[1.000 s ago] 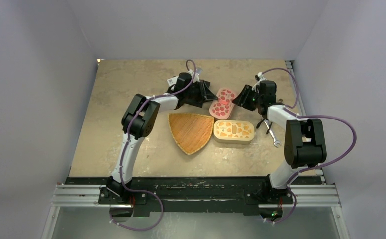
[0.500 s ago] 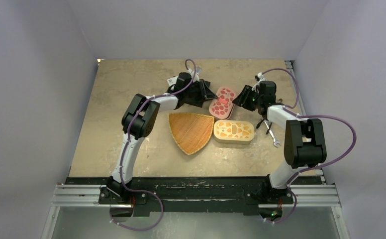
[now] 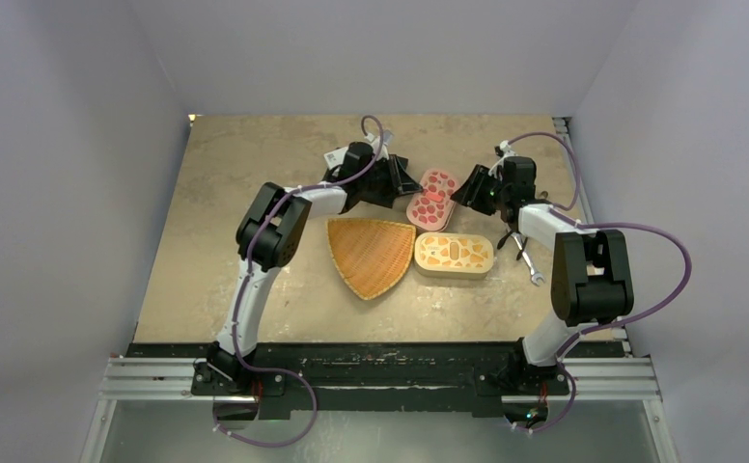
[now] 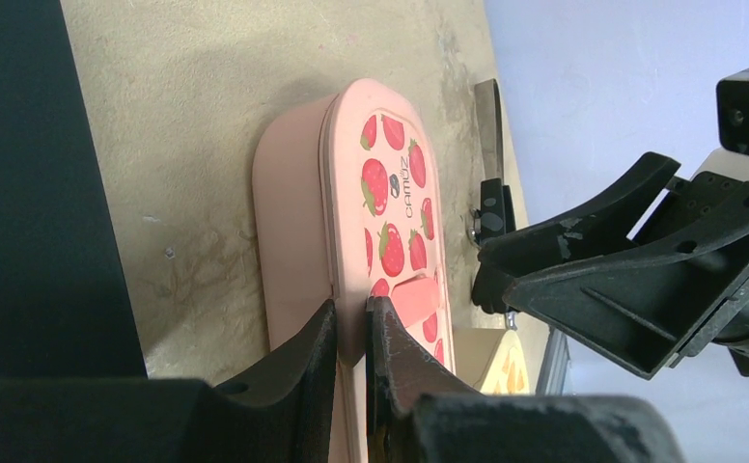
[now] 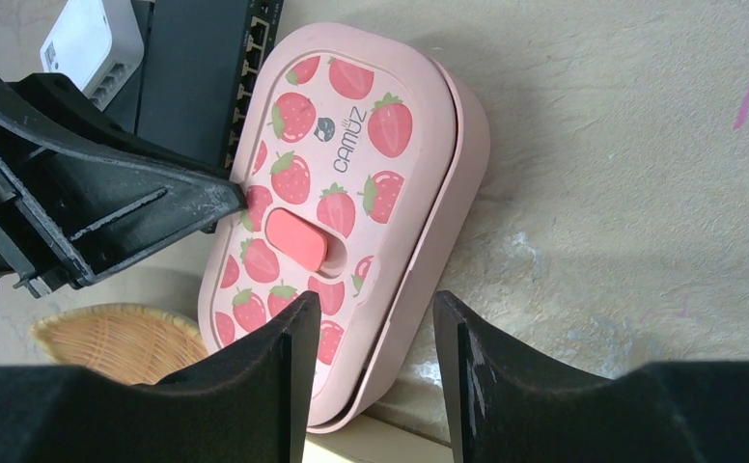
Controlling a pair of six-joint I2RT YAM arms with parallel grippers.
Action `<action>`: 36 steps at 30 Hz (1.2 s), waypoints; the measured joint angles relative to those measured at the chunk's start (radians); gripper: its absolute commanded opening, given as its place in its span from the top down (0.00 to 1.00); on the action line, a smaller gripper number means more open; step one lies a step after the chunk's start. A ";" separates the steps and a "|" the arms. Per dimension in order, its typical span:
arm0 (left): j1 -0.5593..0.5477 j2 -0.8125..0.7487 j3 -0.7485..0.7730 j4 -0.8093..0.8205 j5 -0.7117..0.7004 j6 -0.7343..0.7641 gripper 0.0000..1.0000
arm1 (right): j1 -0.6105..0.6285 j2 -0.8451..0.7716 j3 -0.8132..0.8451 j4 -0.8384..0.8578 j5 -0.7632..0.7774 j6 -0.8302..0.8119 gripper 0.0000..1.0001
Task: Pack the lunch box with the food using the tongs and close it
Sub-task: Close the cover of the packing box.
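The lunch box (image 3: 432,200) is a pink oval box with a strawberry-print lid, lying not fully shut on the table beyond the wicker tray. My left gripper (image 4: 351,316) is shut on the lid's rim at the box's (image 4: 390,193) left side. My right gripper (image 5: 375,313) stands open at the box's (image 5: 342,174) opposite side, one finger over the lid and the other over bare table. No food shows in any view. A thin grey strip with a black end (image 4: 487,135) shows past the box; I cannot tell whether it is the tongs.
An orange triangular wicker tray (image 3: 371,256) lies near the middle with nothing visible in it. A second oval box (image 3: 455,255) with an orange-patterned lid sits just in front of the pink one. A small silver tool (image 3: 525,258) lies to its right.
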 measured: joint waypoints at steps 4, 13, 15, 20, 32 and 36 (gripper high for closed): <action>-0.002 -0.010 -0.007 -0.006 -0.011 0.024 0.85 | 0.000 0.000 0.000 0.000 0.000 0.000 0.50; -0.003 -0.017 -0.007 -0.039 -0.027 0.090 0.66 | 0.000 0.000 0.000 0.000 0.000 0.000 0.49; -0.003 -0.020 -0.007 -0.049 -0.031 0.103 0.63 | 0.000 0.000 0.000 0.000 0.000 0.000 0.49; -0.002 -0.035 -0.007 -0.095 -0.040 0.143 0.56 | 0.000 0.000 0.000 0.000 0.000 0.000 0.49; -0.002 -0.086 -0.026 -0.152 -0.017 0.192 0.44 | 0.000 -0.001 0.000 0.000 0.000 0.000 0.49; -0.002 -0.113 -0.043 -0.152 -0.002 0.200 0.42 | 0.000 -0.001 -0.003 0.000 -0.001 -0.001 0.49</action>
